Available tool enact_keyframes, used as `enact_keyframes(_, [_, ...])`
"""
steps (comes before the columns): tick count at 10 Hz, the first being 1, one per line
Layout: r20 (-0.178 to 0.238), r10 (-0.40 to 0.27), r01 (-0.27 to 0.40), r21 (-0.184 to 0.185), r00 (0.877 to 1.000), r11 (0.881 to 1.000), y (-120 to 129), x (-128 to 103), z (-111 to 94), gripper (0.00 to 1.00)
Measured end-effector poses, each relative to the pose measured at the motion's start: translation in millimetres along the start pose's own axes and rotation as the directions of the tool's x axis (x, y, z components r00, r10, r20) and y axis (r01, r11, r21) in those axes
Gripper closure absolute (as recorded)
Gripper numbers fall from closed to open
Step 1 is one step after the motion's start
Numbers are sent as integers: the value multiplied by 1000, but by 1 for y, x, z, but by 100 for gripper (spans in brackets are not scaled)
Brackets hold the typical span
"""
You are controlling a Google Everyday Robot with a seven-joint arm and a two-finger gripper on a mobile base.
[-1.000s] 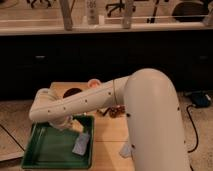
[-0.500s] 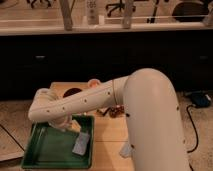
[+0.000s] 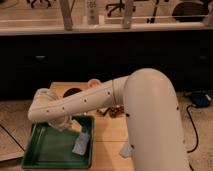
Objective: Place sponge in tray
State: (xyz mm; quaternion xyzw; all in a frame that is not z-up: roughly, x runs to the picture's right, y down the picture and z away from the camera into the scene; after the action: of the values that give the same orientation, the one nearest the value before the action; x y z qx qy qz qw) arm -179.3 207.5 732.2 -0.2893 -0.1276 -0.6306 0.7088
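Note:
The green tray (image 3: 45, 157) lies on the front left of the wooden table. A pale blue-grey sponge (image 3: 81, 144) lies inside it near its right rim. My white arm reaches from the right across the table, and its elbow bends over the tray's far left corner. My gripper (image 3: 63, 122) hangs below the forearm over the tray's far edge, up and to the left of the sponge. The forearm hides most of the gripper.
A dark red dish (image 3: 72, 91) and an orange item (image 3: 93, 83) sit at the back of the wooden table (image 3: 107, 135). Small dark objects (image 3: 113, 111) lie right of the tray. A white scrap (image 3: 125, 150) lies near the front. A dark counter stands behind.

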Motion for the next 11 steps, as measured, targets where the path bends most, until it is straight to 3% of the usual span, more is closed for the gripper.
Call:
enact_keyframes(6, [4, -13, 13, 2, 1000, 1000, -2, -2, -1, 40])
enact_keyframes(8, [6, -17, 17, 2, 1000, 1000, -2, -3, -2, 32])
enact_keyframes(11, [7, -23, 22, 4, 1000, 1000, -3, -3, -2, 32])
